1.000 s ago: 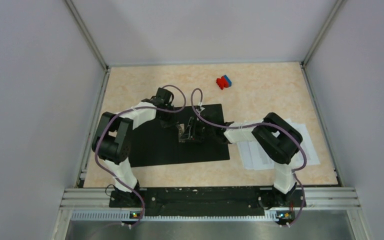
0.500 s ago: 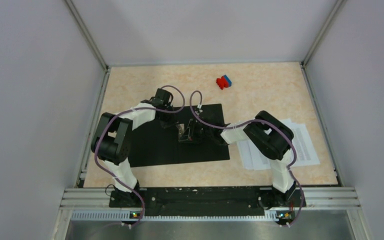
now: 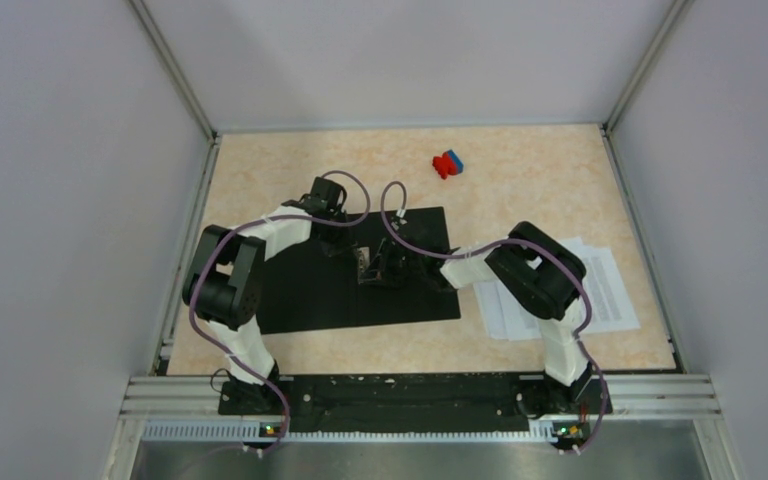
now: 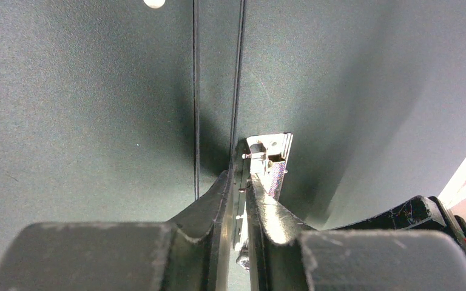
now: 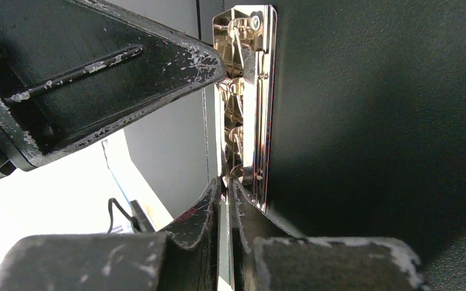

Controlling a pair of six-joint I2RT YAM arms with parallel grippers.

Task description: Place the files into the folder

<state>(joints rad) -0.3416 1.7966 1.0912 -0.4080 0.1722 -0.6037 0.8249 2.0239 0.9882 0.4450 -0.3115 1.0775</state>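
Left wrist: left gripper pinches the metal clip of the open folder, frame centre. Right gripper nips same clip. Files lie right of centre in the top view.

this is a robotics lab test cell. plain pale grey panels close in the left, right and far sides, joined by bare aluminium posts at the far corners. the work surface is a beige marbled tabletop. along its near edge runs an aluminium rail carrying two white-and-black robot arms, the left arm and the right arm, each trailing purple cable. a black folder and printed files lie on the tabletop.
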